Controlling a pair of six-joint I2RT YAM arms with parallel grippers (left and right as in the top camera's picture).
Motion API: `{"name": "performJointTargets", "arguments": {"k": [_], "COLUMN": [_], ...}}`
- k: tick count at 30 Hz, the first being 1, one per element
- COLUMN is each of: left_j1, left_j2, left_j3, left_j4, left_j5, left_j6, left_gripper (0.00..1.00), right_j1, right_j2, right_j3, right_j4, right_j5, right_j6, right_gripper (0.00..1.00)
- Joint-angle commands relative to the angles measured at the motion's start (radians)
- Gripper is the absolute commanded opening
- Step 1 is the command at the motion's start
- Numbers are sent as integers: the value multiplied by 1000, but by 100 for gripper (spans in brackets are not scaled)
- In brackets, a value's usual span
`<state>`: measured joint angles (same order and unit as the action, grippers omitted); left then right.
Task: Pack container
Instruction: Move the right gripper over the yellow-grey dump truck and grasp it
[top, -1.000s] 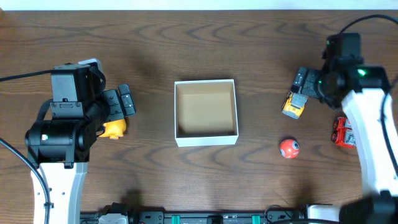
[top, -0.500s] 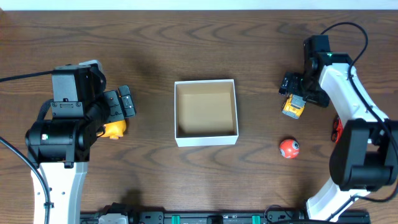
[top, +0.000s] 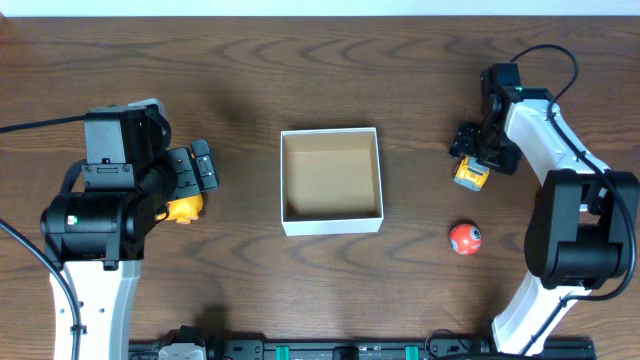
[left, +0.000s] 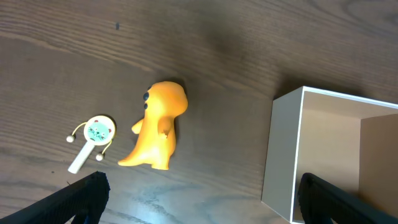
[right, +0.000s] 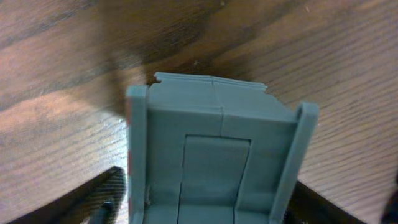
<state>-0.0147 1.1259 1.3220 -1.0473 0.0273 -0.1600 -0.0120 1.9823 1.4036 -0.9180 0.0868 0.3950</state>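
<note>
One white cardboard container (top: 332, 180) sits open-topped at mid-desk (top: 320, 60). It is likely light, with thin walls that would buckle, so pinch one wall at its rim if you must shift it. At its 3 o'clock, your right jaws straddle a yellow toy truck (top: 472, 174); whether they grip it, I cannot tell. At 9 o'clock, your left jaws hang spread wide and empty beside an orange dinosaur (left: 157, 127).
</note>
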Motion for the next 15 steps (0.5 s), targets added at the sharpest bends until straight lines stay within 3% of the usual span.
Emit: {"name": "performJointTargets", "arguments": {"k": [1,11,15], "left_j1": [5,5,5], "left_j2": [4,4,4], "left_j3": [19,19,19], "left_j4": [-4,-4,-4], "left_j5": [11,11,11], "left_j6": [9,9,9], "left_gripper": [98,98,98], "right_j1": [-9,-9,-9], "right_j2": [6,6,6], "right_j3": [8,8,8], "right_j4": [2,3,9], "right_j5": [14,14,14], "right_j6": [9,9,9], "right_gripper": [71,52,36]}}
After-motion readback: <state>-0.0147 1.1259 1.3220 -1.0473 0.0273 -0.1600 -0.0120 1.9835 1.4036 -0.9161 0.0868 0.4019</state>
